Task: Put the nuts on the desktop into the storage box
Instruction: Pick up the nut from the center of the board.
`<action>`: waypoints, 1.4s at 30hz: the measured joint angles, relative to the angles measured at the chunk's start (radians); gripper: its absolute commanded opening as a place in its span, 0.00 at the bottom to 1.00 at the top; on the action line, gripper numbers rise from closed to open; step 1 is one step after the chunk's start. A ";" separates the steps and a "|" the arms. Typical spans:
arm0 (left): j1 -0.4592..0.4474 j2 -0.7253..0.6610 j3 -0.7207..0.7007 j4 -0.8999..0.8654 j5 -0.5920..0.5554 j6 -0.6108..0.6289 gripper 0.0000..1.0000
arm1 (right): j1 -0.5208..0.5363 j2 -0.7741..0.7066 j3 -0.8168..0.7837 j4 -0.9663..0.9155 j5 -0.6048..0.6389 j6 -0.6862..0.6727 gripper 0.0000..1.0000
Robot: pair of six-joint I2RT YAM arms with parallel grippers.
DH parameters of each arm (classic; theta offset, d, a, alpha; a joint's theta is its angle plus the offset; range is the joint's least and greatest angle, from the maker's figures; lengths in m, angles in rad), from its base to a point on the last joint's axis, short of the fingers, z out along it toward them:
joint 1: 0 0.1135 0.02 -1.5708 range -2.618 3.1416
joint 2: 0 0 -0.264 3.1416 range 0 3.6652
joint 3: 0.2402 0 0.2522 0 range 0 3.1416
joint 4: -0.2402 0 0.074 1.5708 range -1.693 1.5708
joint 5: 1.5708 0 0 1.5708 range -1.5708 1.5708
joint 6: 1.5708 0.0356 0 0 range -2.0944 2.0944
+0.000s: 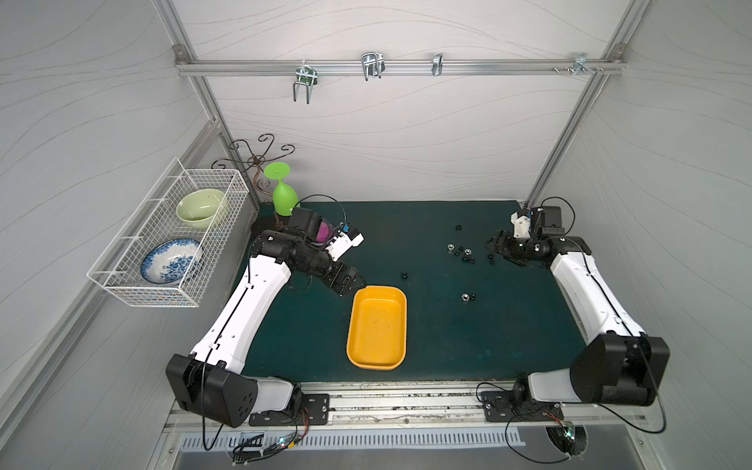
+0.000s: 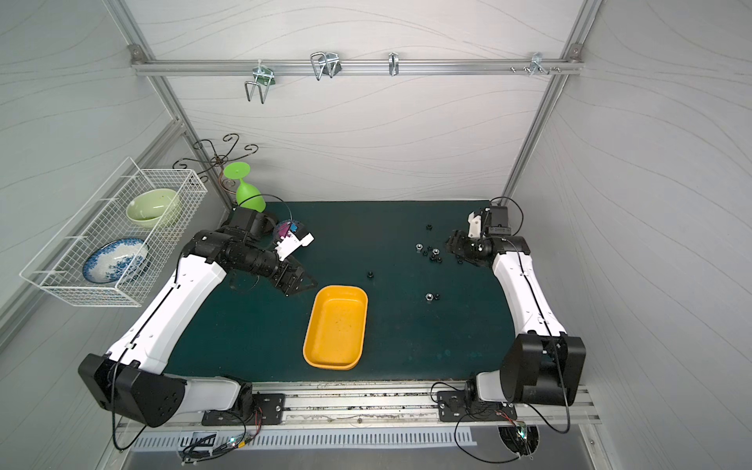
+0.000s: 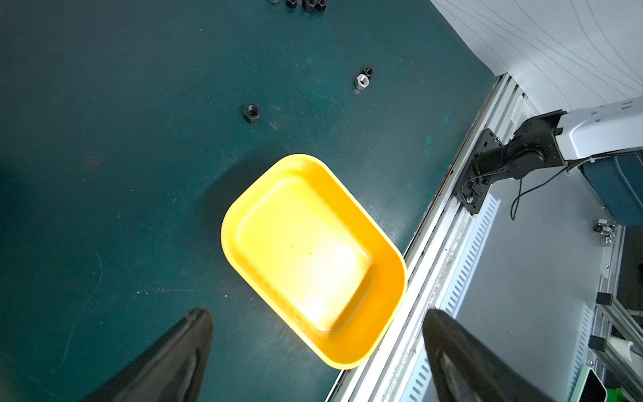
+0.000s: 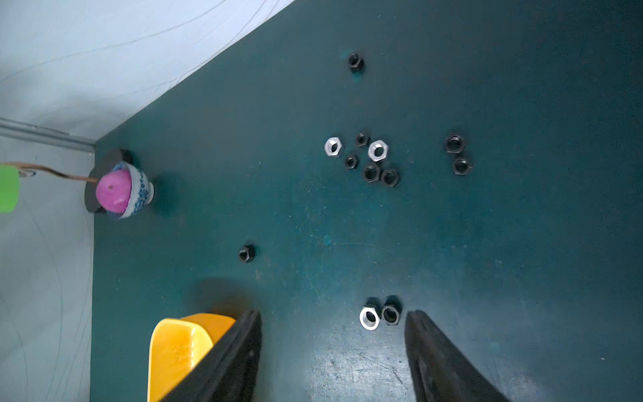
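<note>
The yellow storage box point(image 1: 376, 327) point(image 2: 335, 327) lies empty on the dark green desktop point(image 1: 447, 350), near its front middle. Black and silver nuts lie scattered to the right: a cluster point(image 1: 460, 251) point(image 4: 368, 156), a silver-and-black pair point(image 1: 468, 297) point(image 4: 379, 316), a lone black one point(image 1: 404, 275) point(image 3: 251, 112), and one farther back point(image 1: 458, 226). My right gripper point(image 1: 498, 244) point(image 4: 334, 315) hovers open beside the cluster, holding nothing. My left gripper point(image 1: 350, 283) point(image 3: 316, 313) stands wide open and empty just off the box's far left corner.
A white wire basket point(image 1: 171, 244) with two bowls hangs on the left wall. A green goblet point(image 1: 283, 195) and a small bowl with a pink ball point(image 4: 121, 189) stand at the back left corner. A metal rail point(image 1: 407, 401) runs along the front edge.
</note>
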 measured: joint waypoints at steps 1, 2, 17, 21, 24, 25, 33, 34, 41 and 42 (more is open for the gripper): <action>-0.001 0.000 0.000 0.000 0.001 -0.001 0.99 | -0.009 -0.001 -0.002 0.001 0.008 0.005 0.69; -0.001 0.000 0.000 0.001 0.002 -0.002 0.99 | -0.018 -0.002 -0.002 0.003 0.019 0.009 0.69; -0.052 0.035 -0.009 0.035 -0.046 -0.014 0.98 | -0.038 0.029 -0.001 0.012 0.154 0.023 0.82; -0.098 0.051 -0.013 0.040 -0.088 -0.013 0.99 | -0.048 0.054 0.000 0.011 0.190 0.021 0.84; -0.121 0.061 -0.013 0.040 -0.106 -0.013 0.99 | -0.061 0.098 0.006 0.013 0.214 0.022 0.82; -0.127 0.064 -0.013 0.040 -0.109 -0.013 0.99 | -0.067 0.119 0.010 0.013 0.224 0.022 0.81; -0.145 0.065 -0.013 0.040 -0.123 -0.009 0.99 | -0.072 0.301 0.056 0.018 0.303 0.004 0.72; -0.146 0.065 -0.013 0.040 -0.125 -0.009 0.99 | -0.072 0.327 0.067 0.019 0.314 -0.001 0.71; -0.146 0.064 -0.027 0.040 -0.129 -0.008 0.99 | -0.054 0.485 0.147 0.021 0.352 -0.022 0.71; -0.146 0.063 -0.031 0.040 -0.130 -0.009 0.99 | -0.049 0.501 0.157 0.021 0.358 -0.023 0.71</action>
